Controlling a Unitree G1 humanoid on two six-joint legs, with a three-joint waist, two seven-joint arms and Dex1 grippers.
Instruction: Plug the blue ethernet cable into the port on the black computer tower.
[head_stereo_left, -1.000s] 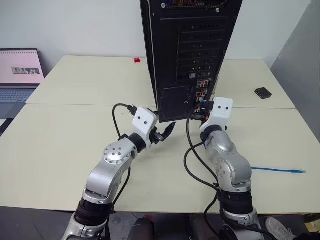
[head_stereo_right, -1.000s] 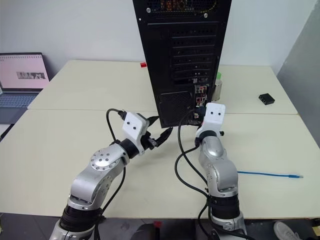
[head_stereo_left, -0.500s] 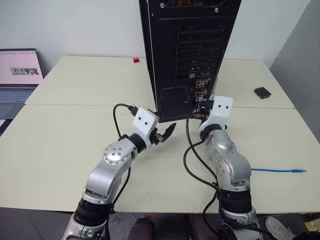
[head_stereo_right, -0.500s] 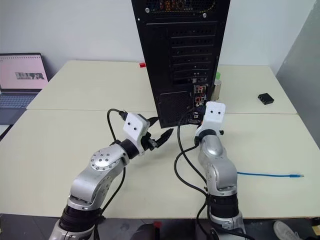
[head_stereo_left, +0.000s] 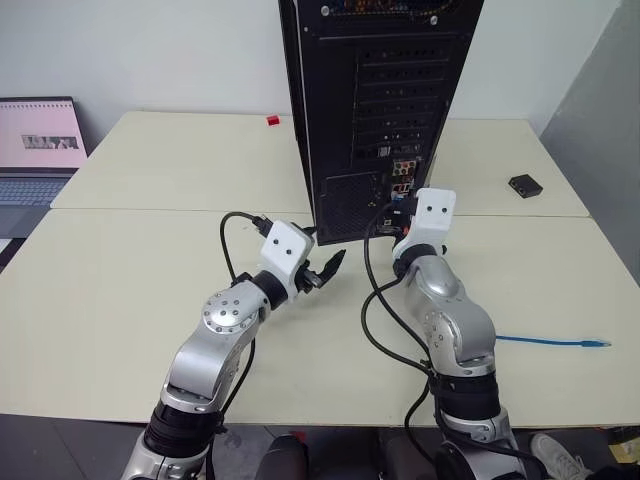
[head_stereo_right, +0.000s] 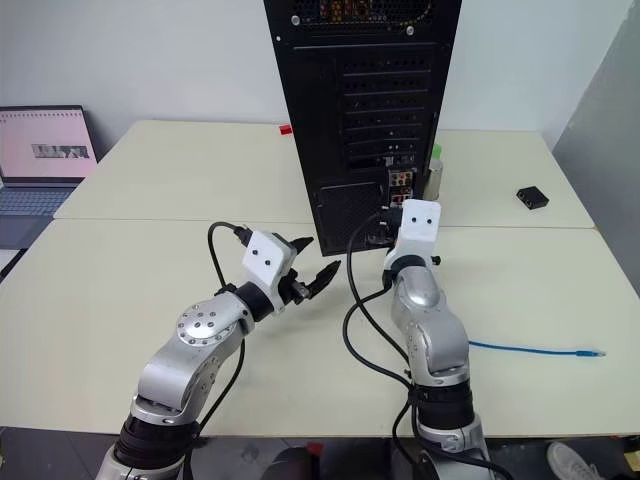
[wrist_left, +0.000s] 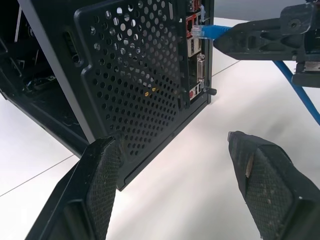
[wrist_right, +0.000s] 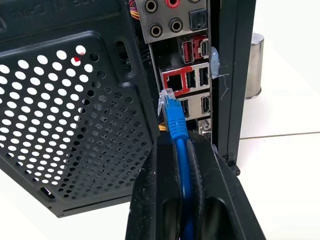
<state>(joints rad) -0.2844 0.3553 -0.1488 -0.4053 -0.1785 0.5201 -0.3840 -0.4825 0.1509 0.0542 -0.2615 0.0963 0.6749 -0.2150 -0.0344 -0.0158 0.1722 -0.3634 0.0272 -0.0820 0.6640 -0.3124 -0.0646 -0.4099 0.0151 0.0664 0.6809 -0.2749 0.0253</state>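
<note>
Blue ethernet cable (wrist_right: 178, 131) pinched in right hand (wrist_right: 181, 150) (plug just short of port (wrist_right: 174, 79)); left hand (wrist_left: 175, 165) spread wide.

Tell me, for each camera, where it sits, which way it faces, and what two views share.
Head views: look forward and down at the table, black computer tower and both arms.
Left wrist view: between the open left gripper fingers, toward the tower's mesh.
Right wrist view: along the shut right gripper, holding the blue ethernet cable just short of the port.
Both wrist views share the plug.
</note>
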